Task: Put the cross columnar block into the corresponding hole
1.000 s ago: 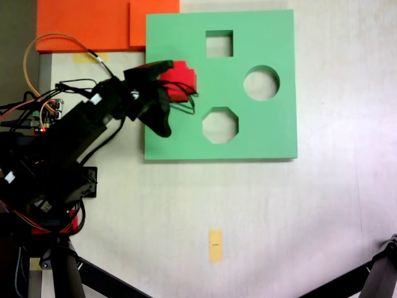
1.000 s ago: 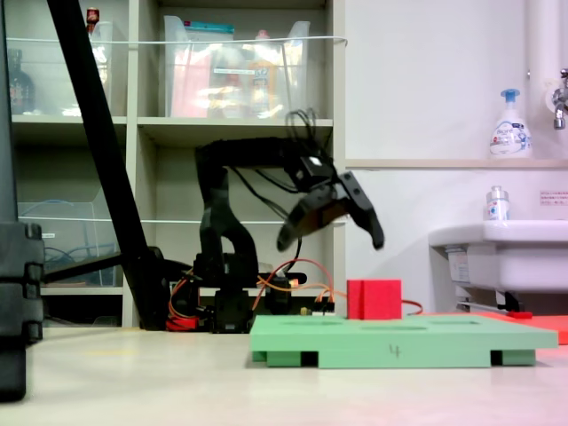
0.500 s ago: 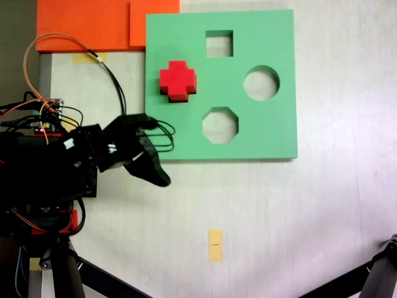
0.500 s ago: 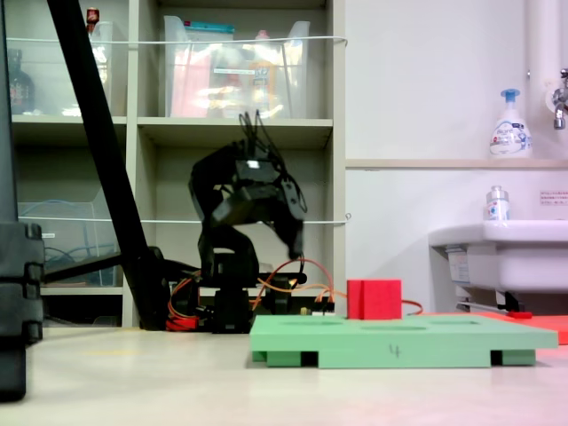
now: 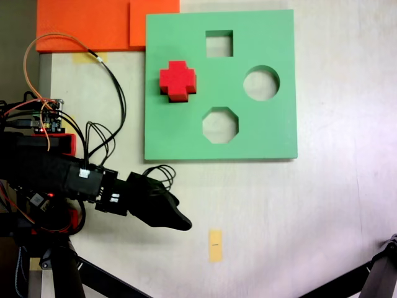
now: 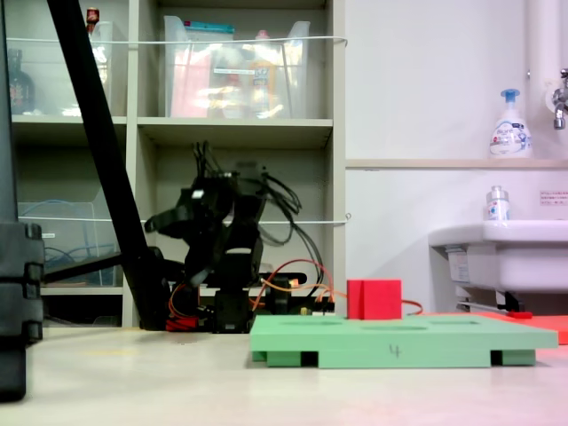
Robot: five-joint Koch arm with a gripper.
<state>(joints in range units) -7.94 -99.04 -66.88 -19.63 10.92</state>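
The plus-shaped cutout cannot be seen in either fixed view: the cross columnar block [image 5: 178,81] stands where it would be, near the left edge of the green foam board [image 5: 267,133], and covers it. From the side the block [image 6: 374,299] rises well clear of the board's top face [image 6: 444,340], so it looks only partly sunk in, though how deep is hidden.

The gripper [image 5: 175,218] lies off the board, over bare desk [image 5: 310,211] below the board's lower left corner. Its dark jaws overlap from above and read as one tapered mass, so I cannot tell whether they are apart or together; in the side view the gripper [image 6: 160,224] is small and dark against the shelving. It holds nothing red.

Open desk runs to the right of the gripper, apart from a small yellow tag [image 5: 215,245]. The board is matte foam with square [image 5: 219,43], round [image 5: 261,83] and octagonal [image 5: 219,125] cutouts. Orange foam sheets [image 5: 93,23] touch its upper left corner.
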